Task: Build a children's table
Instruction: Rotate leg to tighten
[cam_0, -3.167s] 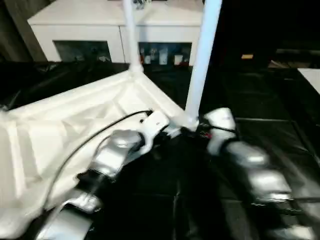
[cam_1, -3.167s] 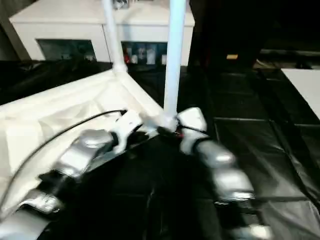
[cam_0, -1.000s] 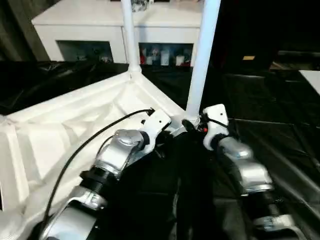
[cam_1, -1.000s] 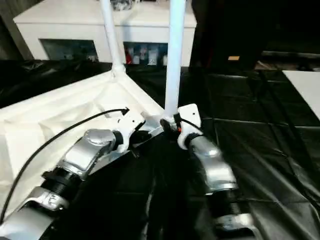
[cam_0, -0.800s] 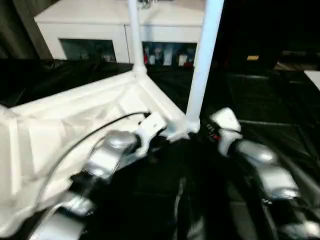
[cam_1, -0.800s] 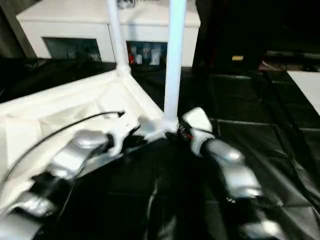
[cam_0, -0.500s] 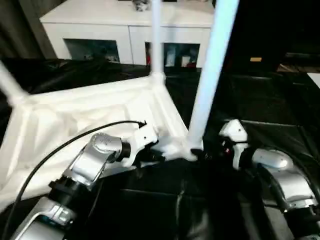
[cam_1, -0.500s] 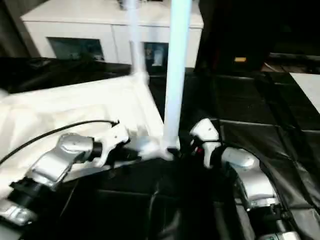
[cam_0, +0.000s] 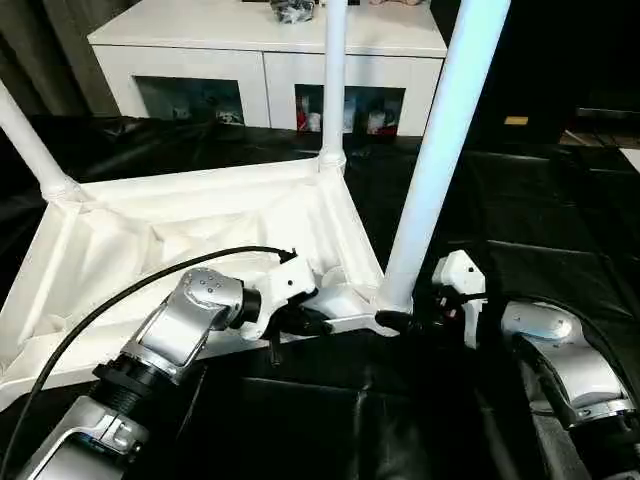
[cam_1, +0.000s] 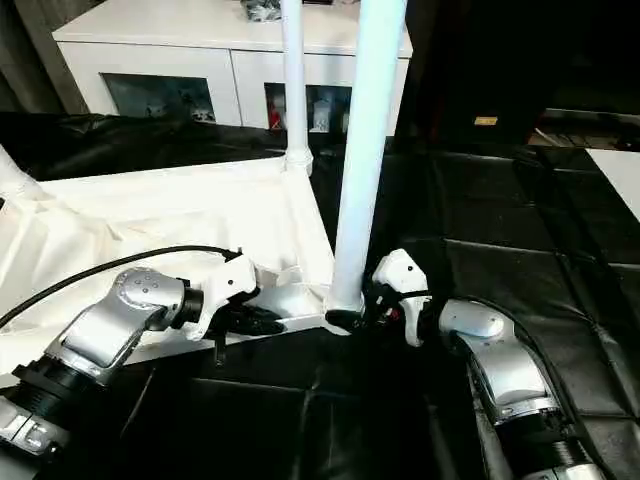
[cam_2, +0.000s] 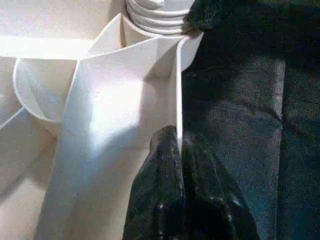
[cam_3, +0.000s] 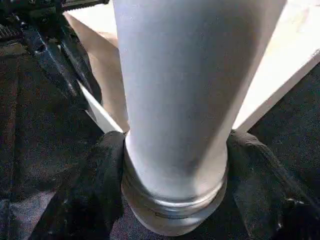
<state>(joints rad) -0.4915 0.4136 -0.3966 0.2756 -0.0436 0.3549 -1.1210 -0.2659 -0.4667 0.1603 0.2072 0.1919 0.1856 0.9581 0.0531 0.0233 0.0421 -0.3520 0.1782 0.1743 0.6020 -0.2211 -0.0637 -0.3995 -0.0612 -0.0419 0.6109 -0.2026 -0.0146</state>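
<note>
The children's table lies upside down: a white ribbed tabletop (cam_0: 180, 230) with three white legs standing up from its corners. The near leg (cam_0: 440, 160) rises from the corner closest to me, another leg (cam_0: 334, 80) from the far corner, and one more leg (cam_0: 25, 140) at the left. My left gripper (cam_0: 305, 322) is shut on the tabletop's thin rim (cam_2: 176, 90) just beside the near corner socket. My right gripper (cam_0: 398, 322) hugs the near leg's ringed base (cam_3: 172, 200), its black fingers (cam_3: 102, 190) pressed against both sides.
A white cabinet with glass doors (cam_0: 200, 60) stands behind the tabletop. Black plastic sheeting (cam_0: 520, 220) covers the floor all around. A flat white board's corner (cam_1: 620, 165) shows at the far right. A black cable (cam_0: 130, 290) loops over my left forearm.
The camera has swung, bringing the left leg into view. The tabletop looks turned relative to the cabinet, its near corner now closer to me. Both grippers stay at that corner.
</note>
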